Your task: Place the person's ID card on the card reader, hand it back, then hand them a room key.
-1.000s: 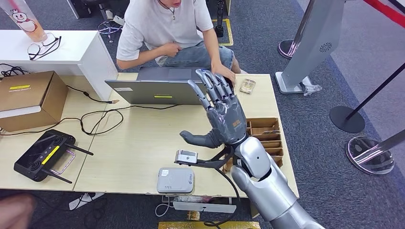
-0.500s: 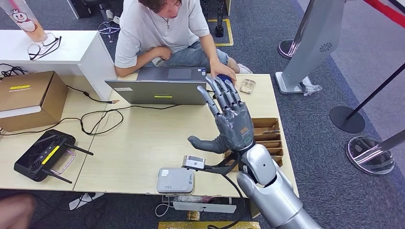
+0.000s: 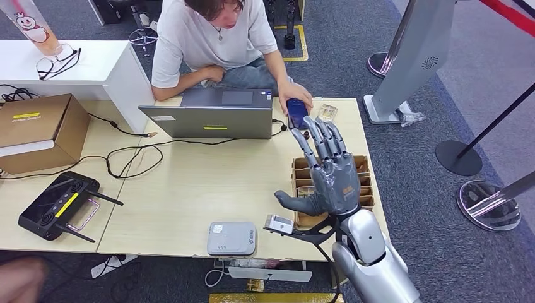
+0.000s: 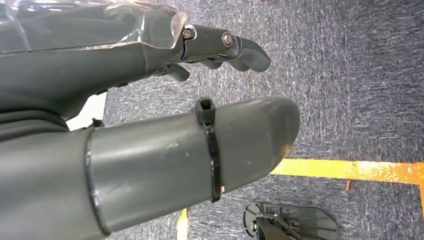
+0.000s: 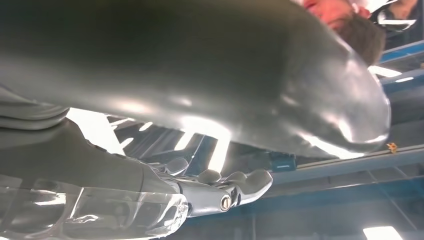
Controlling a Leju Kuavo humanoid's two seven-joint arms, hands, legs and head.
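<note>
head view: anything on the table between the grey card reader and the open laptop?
Bare tabletop between the grey card reader and the open grey laptop; only a black cable nearby, head view.

I see my silver right arm point(image 3: 372, 259) with dark grey hand point(image 3: 328, 173), orange marking on the back of the hand, black wrist cable.

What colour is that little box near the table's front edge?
The card reader is light grey with a white label, seen best in the head view.
</note>
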